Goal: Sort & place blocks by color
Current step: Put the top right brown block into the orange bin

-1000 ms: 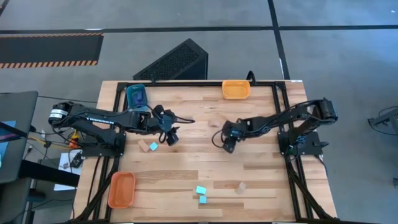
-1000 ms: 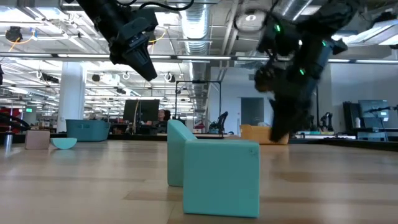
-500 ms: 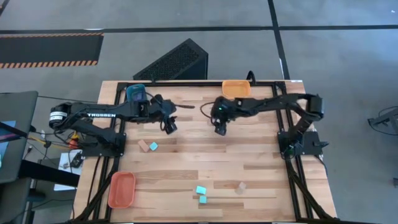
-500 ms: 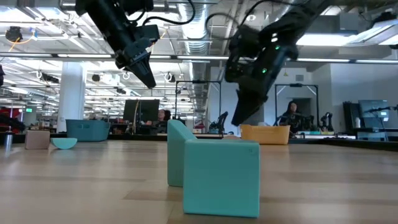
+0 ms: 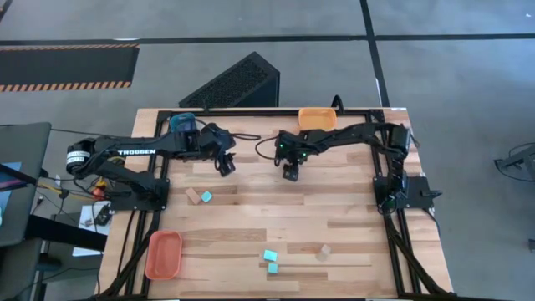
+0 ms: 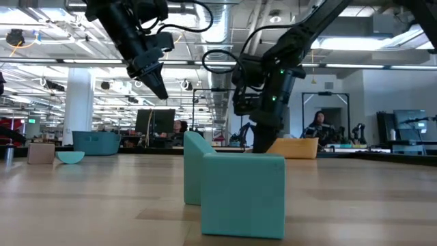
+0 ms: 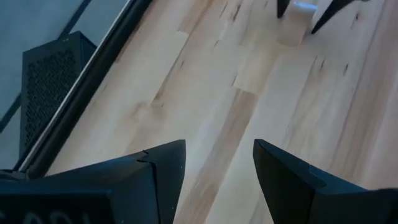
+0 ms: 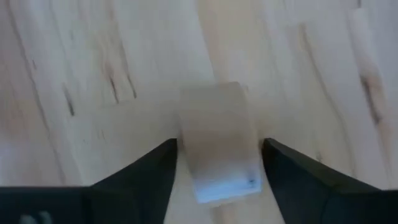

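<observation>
My right gripper (image 5: 290, 173) points down over the far middle of the table, open. In its wrist view a pale tan block (image 8: 217, 144) lies on the table between its two fingers. My left gripper (image 5: 226, 164) hovers open and empty just to its left, near the teal tray (image 5: 182, 126). The left wrist view shows the same tan block (image 7: 300, 8) farther off. One tan block (image 5: 193, 196) and one cyan block (image 5: 206, 196) lie left of centre. Two cyan blocks (image 5: 270, 256) (image 5: 272, 268) and a tan block (image 5: 322, 251) lie near the near edge. My right gripper comes from above, pointing down, with one finger (image 8: 146, 171) on each side of the tan block. Whether the fingers touch the block's sides (image 8: 186, 149) I cannot tell. The block sits flat on the table.
A yellow-orange tray (image 5: 318, 119) sits at the far edge, right of centre, and an orange tray (image 5: 163, 255) at the near left corner. A black frame rail (image 5: 251, 112) runs along the table's far edge. Bare wood lies in the middle and right.
My right gripper has swung from the table's middle toward the far edge and the left, ending over the tan block. My left gripper has drawn back toward the far edge, away from the tan and cyan pair. No block has moved.
</observation>
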`<state>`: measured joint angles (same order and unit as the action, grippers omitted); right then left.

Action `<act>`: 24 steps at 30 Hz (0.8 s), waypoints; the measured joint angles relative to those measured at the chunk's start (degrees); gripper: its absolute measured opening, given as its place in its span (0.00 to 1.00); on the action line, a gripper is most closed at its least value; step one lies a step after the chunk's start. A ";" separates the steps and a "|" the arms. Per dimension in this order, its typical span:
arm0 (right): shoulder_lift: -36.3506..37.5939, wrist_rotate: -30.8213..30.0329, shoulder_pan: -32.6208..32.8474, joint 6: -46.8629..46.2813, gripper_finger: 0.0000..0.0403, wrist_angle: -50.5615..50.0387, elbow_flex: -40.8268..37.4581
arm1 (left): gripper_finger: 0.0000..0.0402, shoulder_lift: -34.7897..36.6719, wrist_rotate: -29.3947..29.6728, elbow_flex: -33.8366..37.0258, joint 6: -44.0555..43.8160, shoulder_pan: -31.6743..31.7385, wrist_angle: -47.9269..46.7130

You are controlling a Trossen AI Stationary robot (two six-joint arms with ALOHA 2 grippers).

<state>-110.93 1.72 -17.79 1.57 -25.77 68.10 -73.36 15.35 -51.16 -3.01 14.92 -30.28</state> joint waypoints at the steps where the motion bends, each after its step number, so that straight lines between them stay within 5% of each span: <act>1: -0.02 -0.05 0.25 -0.73 0.58 0.04 0.00 | 0.44 0.12 0.09 -0.02 -0.02 0.00 -1.06; 6: 1.81 2.19 1.25 -4.58 0.29 1.58 -0.05 | 0.44 1.94 -0.10 0.00 -1.46 1.74 -6.49; 16: 9.37 8.18 1.64 -18.23 0.29 14.56 0.00 | 0.44 8.85 -11.19 0.00 6.74 9.41 -11.63; 24: 21.50 -14.08 7.86 -17.35 0.29 9.26 -0.02 | 0.44 17.12 -30.47 2.02 -3.42 17.58 -8.07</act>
<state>-89.44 -12.37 -9.94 -15.78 -16.51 68.07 -56.24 -15.12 -49.14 -6.43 32.50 -38.35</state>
